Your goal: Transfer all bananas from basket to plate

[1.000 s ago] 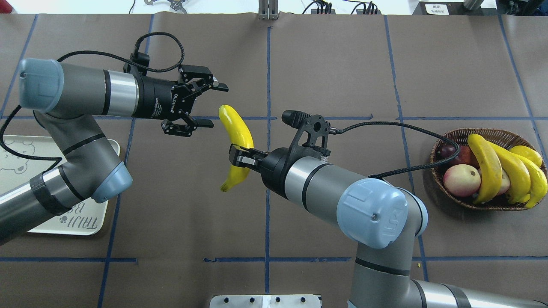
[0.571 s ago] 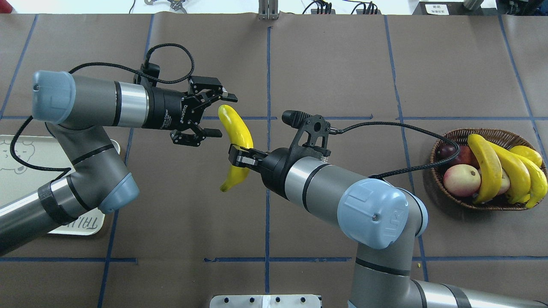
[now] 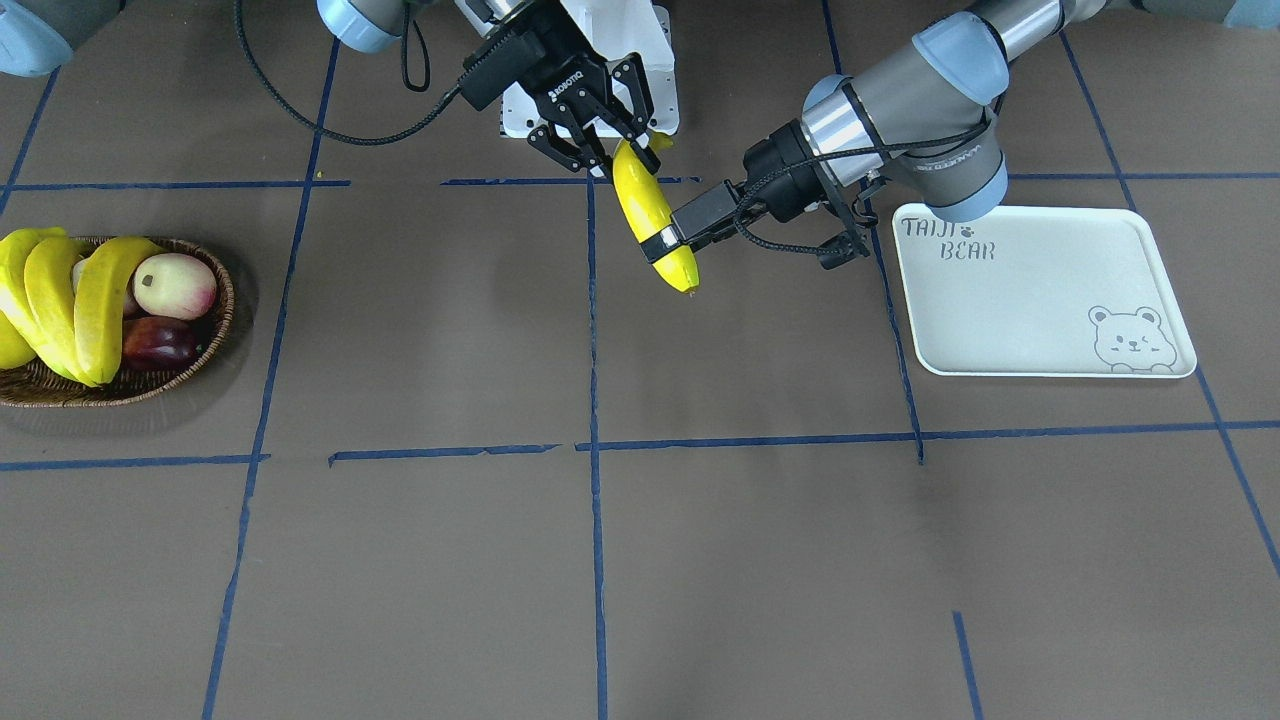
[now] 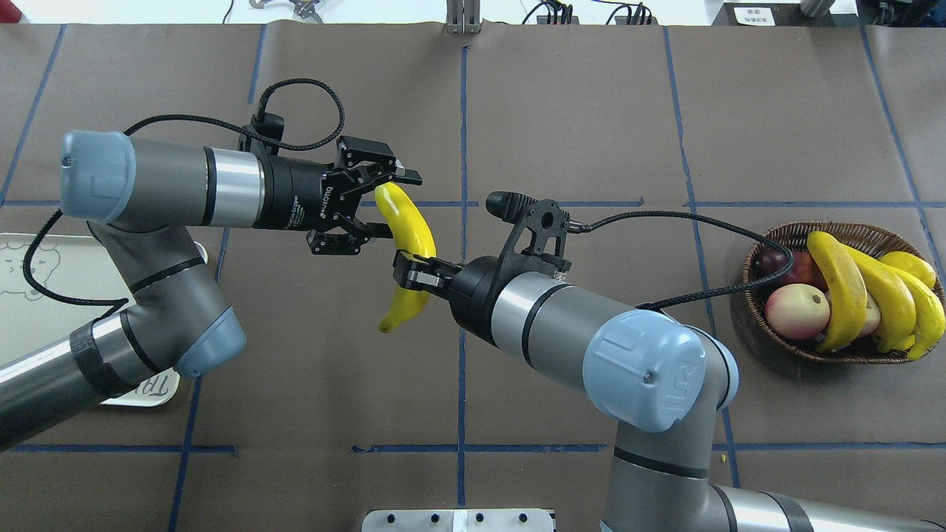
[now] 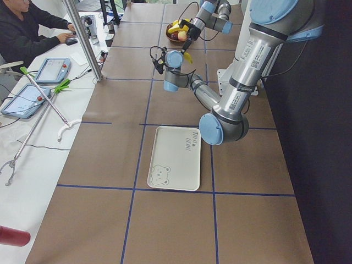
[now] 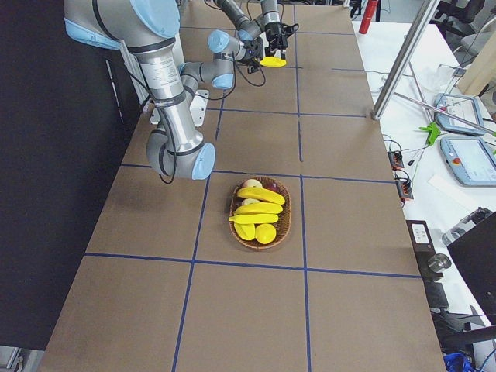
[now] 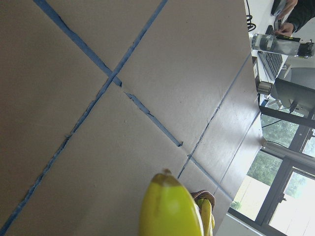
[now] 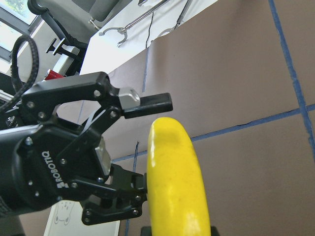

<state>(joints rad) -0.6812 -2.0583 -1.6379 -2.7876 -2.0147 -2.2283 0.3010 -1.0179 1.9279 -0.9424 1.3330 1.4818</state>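
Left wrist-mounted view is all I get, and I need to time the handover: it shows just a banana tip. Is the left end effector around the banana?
Observer: Yes. Overhead, the left end effector is open, with a finger on either side of the banana at its far end.
Operator: What holds it?
Observer: The right end effector, shut on its middle.
Operator: Plate free?
Observer: Nothing lies on the plate in the front-facing view.
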